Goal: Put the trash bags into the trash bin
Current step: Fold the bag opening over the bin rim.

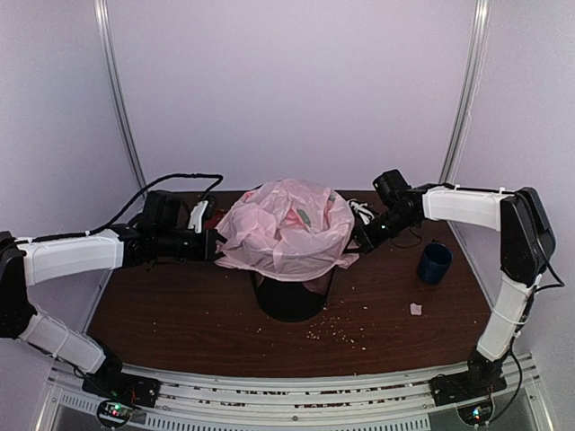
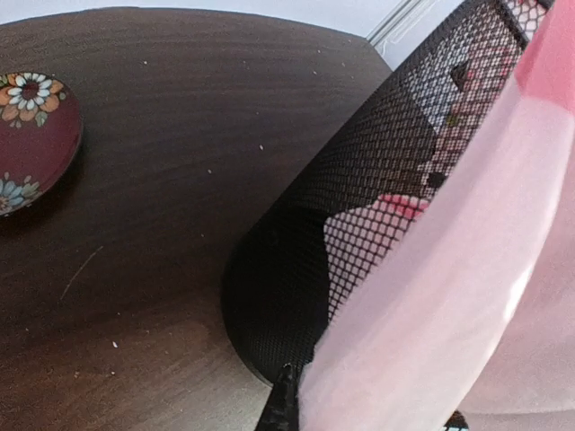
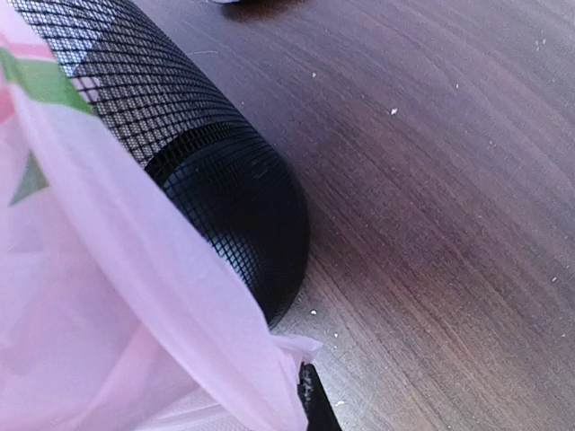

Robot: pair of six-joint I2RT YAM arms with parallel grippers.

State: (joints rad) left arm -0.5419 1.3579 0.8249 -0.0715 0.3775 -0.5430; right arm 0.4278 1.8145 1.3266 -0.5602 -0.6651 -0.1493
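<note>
Bag [image 1: 287,229] (pale pink) draped over bin [image 1: 292,298], both jaws clenched on its edges

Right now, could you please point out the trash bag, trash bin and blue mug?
trash bag [image 1: 287,229], top view, crumpled middle
trash bin [image 1: 292,301], top view, mesh wall
blue mug [image 1: 435,263], top view, side

Bag [image 1: 286,229] hides the bin [image 1: 292,301] rim and mouth from above and covers the fingertips of left tool [image 1: 216,244] and right tool [image 1: 361,235]; floral dish [image 2: 27,135] cut off by left wrist view's edge.
</note>
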